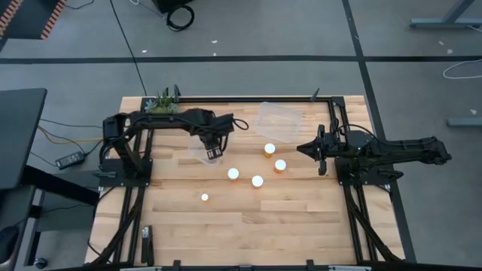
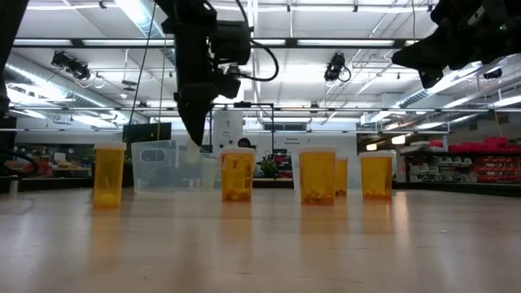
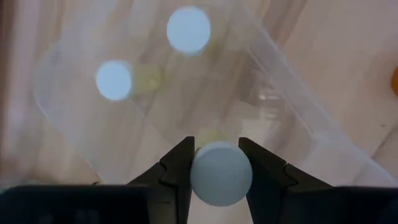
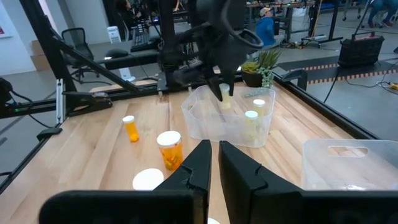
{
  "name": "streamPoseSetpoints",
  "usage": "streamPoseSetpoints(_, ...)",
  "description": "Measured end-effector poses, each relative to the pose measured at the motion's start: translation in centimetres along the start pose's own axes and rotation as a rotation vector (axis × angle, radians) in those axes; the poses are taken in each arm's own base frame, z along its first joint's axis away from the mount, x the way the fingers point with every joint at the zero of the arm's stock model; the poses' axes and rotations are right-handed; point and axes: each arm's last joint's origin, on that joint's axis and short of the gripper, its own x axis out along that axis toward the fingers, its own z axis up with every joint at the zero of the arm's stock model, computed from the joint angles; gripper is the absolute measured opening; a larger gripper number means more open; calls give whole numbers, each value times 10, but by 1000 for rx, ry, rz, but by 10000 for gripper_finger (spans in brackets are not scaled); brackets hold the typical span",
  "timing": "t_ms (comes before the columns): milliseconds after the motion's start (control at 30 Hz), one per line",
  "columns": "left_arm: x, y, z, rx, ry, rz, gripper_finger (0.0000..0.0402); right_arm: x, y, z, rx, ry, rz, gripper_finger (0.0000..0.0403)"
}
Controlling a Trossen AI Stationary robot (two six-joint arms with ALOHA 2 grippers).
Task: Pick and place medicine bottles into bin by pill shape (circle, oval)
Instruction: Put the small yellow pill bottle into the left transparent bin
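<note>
My left gripper [image 3: 221,163] hangs over the clear bin [image 1: 202,150] on the left side of the table, fingers clamped on the white cap of a medicine bottle [image 3: 221,174]. Below it, inside that bin, two more white-capped bottles [image 3: 188,29] stand side by side. Out on the bare wood, five bottles [image 1: 257,181] wait in a loose scatter between the arms; the narrow one [image 1: 204,197] sits nearest the front edge. A second clear bin [image 1: 280,120] lies near the back rail. My right gripper [image 4: 211,163] hovers by the right side, fingers nearly together, gripping nothing. A potted plant [image 1: 162,102] marks the back left corner.
</note>
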Motion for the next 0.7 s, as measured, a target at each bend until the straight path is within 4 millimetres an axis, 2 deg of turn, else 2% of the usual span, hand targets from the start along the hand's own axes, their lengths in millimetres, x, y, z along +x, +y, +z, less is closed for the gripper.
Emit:
streamPoseSetpoints(167,15,6,-9,-89,41,-15,126,0,0,0,0,0,0,37)
streamPoseSetpoints(467,42,1,-31,-109,118,-33,121,0,0,0,0,0,0,37)
streamPoseSetpoints(700,44,0,-33,-117,116,-32,130,0,0,0,0,0,0,37)
